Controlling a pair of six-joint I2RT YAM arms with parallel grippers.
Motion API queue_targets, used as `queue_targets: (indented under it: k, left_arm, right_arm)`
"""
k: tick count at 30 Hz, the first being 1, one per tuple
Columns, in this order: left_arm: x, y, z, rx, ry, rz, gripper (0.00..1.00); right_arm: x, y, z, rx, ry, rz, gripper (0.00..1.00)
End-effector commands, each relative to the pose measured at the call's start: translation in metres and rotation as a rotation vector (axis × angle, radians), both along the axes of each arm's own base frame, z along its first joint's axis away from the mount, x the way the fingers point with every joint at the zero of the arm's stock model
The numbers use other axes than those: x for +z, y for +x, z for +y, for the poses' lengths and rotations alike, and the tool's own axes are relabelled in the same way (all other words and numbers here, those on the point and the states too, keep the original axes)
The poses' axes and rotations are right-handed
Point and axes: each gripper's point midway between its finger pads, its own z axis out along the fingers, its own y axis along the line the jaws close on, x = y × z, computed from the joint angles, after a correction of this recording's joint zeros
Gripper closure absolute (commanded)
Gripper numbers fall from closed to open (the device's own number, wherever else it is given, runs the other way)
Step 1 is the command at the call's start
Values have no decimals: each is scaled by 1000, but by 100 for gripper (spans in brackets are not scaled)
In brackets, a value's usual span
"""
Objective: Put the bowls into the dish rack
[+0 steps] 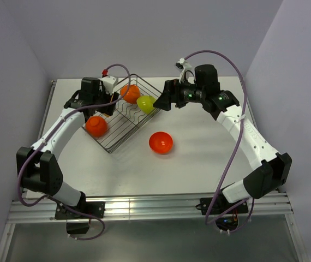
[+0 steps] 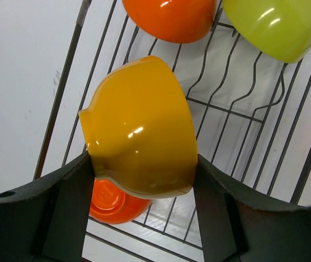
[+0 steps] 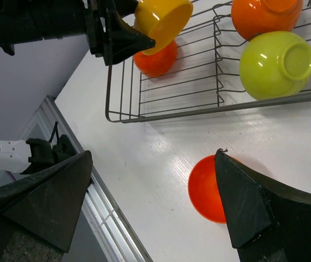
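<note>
Left wrist: left end effector (image 2: pixel 143 159) grips yellow-orange bowl (image 2: pixel 139 125) above dish rack (image 2: pixel 61 87).

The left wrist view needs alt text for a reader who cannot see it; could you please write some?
The left gripper clamps a yellow-orange glossy plastic bowl between its black fingers above a dark wire dish rack. A red-orange bowl sits in the rack beneath it; a second red-orange bowl and a lime green bowl lie farther along.

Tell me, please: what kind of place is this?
Probably a robot lab cell, not a kitchen: a white table boxed in by plain walls, two arms bolted to a metal rail, a dish rack with plastic bowls.
</note>
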Motion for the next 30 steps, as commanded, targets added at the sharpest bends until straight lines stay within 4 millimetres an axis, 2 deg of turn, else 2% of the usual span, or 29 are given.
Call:
queue_targets:
  k: [1,5,9,15,30]
  left_arm:
    - [11,13,-10,-63,86,-110,100]
    - [-3,11,-14,-96,204,-130,100]
    - [-15,11,-17,-110,246,-96,100]
    - [-25,11,-13,-130,310,-67,100]
    - [-53,10,-21,-214,456,-50,100]
  right_arm:
    - [17,8,-3,-15,2,-59,0]
    - [15,8,-3,-16,-4,-57,0]
    - [15,8,-4,-18,-10,-61,0]
    - [13,8,-5,-20,-15,-57,0]
    - [11,8,-7,-24,-25,-55,0]
